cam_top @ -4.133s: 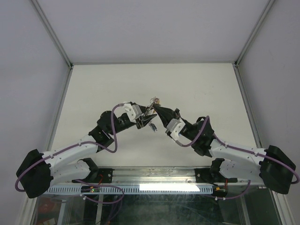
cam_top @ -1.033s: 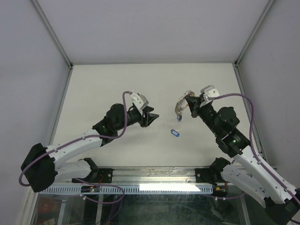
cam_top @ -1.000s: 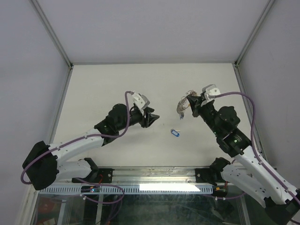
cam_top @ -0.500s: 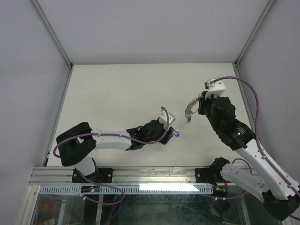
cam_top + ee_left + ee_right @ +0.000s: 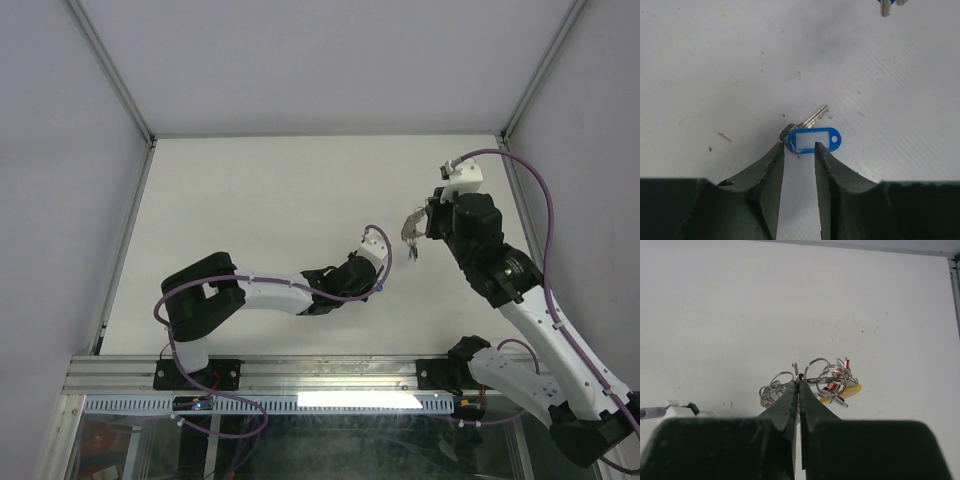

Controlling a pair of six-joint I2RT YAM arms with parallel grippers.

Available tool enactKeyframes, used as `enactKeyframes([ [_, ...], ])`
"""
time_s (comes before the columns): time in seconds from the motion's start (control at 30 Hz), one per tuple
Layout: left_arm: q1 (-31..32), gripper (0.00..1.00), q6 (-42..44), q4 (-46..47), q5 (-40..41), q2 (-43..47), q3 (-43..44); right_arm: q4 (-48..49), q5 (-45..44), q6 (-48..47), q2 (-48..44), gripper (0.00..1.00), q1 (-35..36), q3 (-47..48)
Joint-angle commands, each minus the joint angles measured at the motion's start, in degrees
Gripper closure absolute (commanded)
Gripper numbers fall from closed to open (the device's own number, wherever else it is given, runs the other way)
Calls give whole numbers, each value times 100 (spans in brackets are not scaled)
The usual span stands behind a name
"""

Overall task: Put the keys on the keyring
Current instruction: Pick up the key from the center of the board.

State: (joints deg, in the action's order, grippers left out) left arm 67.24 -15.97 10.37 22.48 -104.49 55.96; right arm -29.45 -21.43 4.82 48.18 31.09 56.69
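Observation:
A key with a blue tag (image 5: pixel 816 140) lies flat on the white table, its metal blade (image 5: pixel 814 117) pointing up-right. My left gripper (image 5: pixel 799 146) is open, its fingertips straddling the tag's left end just above the table; in the top view it (image 5: pixel 378 280) reaches about the middle of the table. My right gripper (image 5: pixel 799 382) is shut on the silvery keyring (image 5: pixel 812 377), a bundle of coiled rings with red and yellow tagged keys (image 5: pixel 845 385) hanging from it. In the top view the bundle (image 5: pixel 412 228) hangs in the air at the right.
White table (image 5: pixel 250 200) with grey side walls and metal frame rails (image 5: pixel 110 75). A second key bundle's tip shows at the top edge of the left wrist view (image 5: pixel 890 4). The left arm lies low across the near middle of the table.
The left arm has swung right and down to the blue-tagged key, now straddling it. The right arm has carried the keyring bundle further right.

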Motion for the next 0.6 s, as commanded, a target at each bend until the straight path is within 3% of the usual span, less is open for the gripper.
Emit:
enactKeyframes([
  [0.0,84,71,-165,-318,294,-104,302,255,492,111,-30,100,-177,275],
  [0.27,89,77,-196,-310,88,-306,359,290,777,125,-22,100,-336,221],
  [0.57,93,97,-111,-219,83,-364,370,317,951,133,-47,100,-389,155],
])
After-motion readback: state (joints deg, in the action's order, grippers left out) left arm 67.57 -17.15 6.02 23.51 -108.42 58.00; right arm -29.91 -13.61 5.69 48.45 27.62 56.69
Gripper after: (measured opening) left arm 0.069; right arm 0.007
